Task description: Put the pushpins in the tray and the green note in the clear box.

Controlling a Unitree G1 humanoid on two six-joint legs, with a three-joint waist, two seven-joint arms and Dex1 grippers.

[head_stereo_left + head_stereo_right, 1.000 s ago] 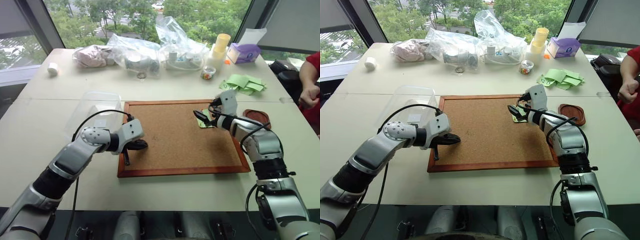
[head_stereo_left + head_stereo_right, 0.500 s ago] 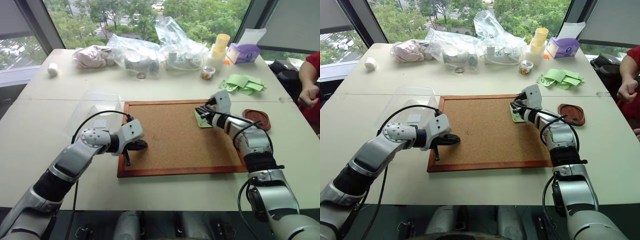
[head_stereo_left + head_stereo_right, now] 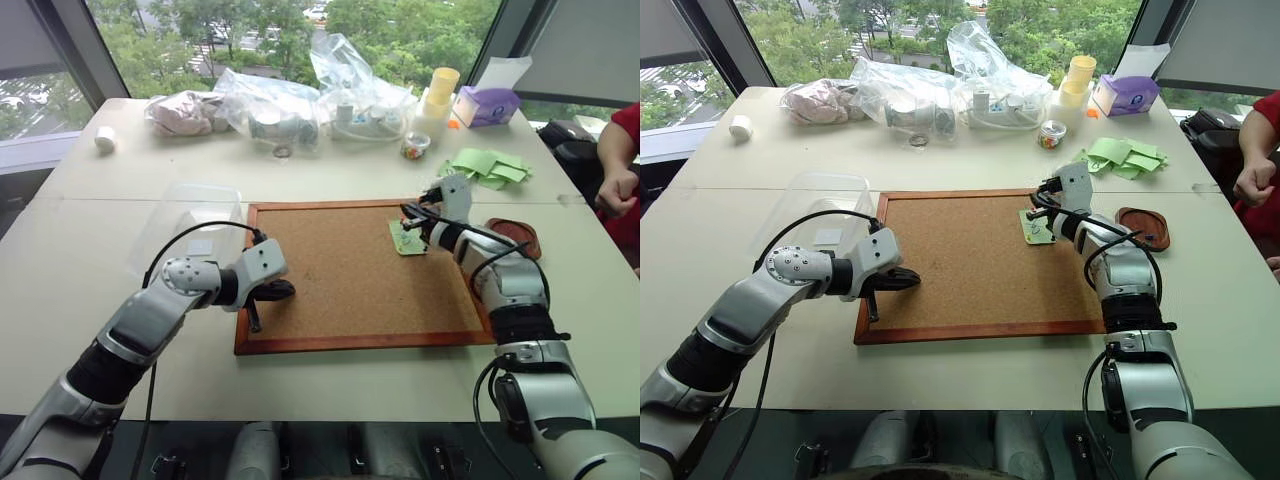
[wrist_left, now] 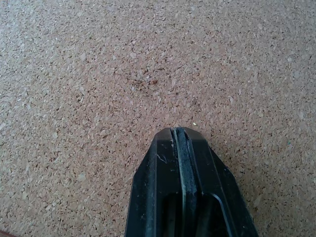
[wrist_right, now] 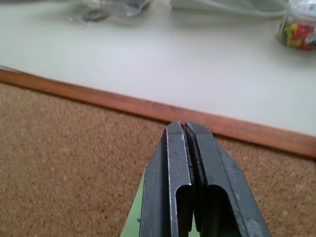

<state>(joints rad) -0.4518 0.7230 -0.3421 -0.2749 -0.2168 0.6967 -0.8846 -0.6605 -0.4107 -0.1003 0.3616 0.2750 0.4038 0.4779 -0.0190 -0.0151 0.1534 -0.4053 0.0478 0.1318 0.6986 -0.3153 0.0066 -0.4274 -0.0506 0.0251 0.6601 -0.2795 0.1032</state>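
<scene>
The pale table (image 3: 90, 260) spreads under everything, and on its middle lies the wood-framed corkboard (image 3: 350, 280), the largest thing on it. Along the far edge sit crumpled clear plastic bags (image 3: 320, 95), with a stack of yellow cups (image 3: 440, 95) and a purple tissue box (image 3: 488, 105) to their right, and a small jar of coloured bits (image 3: 416, 147) in front of the cups. The clear box (image 3: 190, 225) stands on the table just off the board's left edge, beside the left arm. A heap of green slips (image 3: 490, 168) lies beyond the board's far right corner, and the reddish-brown tray (image 3: 520, 235) rests on the table just off the board's right edge, partly behind the right arm. A person's hand (image 3: 620, 190) shows at the right border. The left gripper (image 4: 180, 136) hangs low over bare cork near the board's left edge, its two fingers pressed flat together with nothing between them. The right gripper (image 5: 186, 129) is over the board's far right part, its fingers likewise closed tight; whether a pin is pinched in them cannot be told. The green note (image 3: 1038, 226) lies on the cork just below that gripper. The pushpins themselves are too small to make out with any certainty.
</scene>
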